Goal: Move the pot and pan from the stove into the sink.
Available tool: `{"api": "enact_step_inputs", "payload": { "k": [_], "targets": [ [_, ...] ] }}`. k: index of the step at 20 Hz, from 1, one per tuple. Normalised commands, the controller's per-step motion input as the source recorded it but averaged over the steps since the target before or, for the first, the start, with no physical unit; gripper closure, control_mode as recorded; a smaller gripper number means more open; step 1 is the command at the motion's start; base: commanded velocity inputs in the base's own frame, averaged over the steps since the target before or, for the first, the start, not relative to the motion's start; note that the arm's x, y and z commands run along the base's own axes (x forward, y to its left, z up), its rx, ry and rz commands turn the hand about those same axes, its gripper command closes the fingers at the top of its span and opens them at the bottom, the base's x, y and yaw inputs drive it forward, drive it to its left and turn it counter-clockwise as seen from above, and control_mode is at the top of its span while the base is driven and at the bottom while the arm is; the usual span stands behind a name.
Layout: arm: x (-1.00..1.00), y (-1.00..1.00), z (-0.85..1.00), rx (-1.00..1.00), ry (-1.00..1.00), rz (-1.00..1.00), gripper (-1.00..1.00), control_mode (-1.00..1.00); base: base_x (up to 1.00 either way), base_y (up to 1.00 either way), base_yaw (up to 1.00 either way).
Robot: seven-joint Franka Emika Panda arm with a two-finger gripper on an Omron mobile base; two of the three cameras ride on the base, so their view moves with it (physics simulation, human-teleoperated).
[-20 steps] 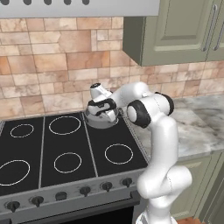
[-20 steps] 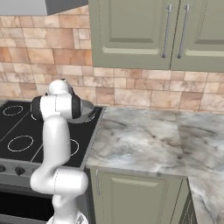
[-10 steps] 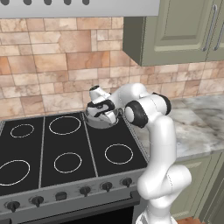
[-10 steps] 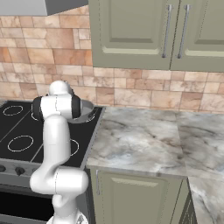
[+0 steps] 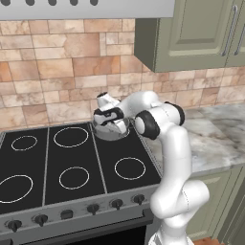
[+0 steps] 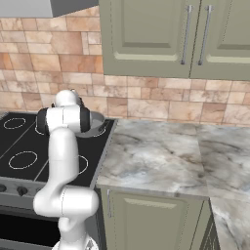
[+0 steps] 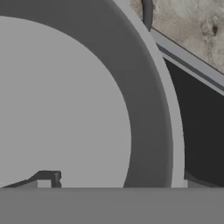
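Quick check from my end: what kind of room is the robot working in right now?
A rendered home kitchen, by the look of it: a black glass cooktop with white ring burner marks, a marbled stone counter, sage-green wall cabinets with bar handles and a tan brick-tile backsplash.

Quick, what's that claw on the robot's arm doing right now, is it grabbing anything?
Gripper: open, jaws set astride the rim of the pan on the stove, not clamped on it.

A glossy white arm (image 5: 174, 158) of rounded, tube-like links — only the elbow and wrist capped by a dark grey-black ring — rising from a bulbous white base; its claw (image 5: 111, 125) is dark-fingered.
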Motion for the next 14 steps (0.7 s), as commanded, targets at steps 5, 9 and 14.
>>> {"api": "enact_step_inputs", "payload": {
  "k": [5,9,14],
  "targets": [
    [0.00,0.00,0.02,0.00,0.00,0.00,1.00,-1.00,0.00,0.00,0.00],
    [0.00,0.00,0.29,0.00,0.01,0.00,1.00,-1.00,0.00,0.00,0.00],
    [-0.07,-0.03,0.51,0.00,0.04,-0.02,1.00,-1.00,0.00,0.00,0.00]
  ]
}}
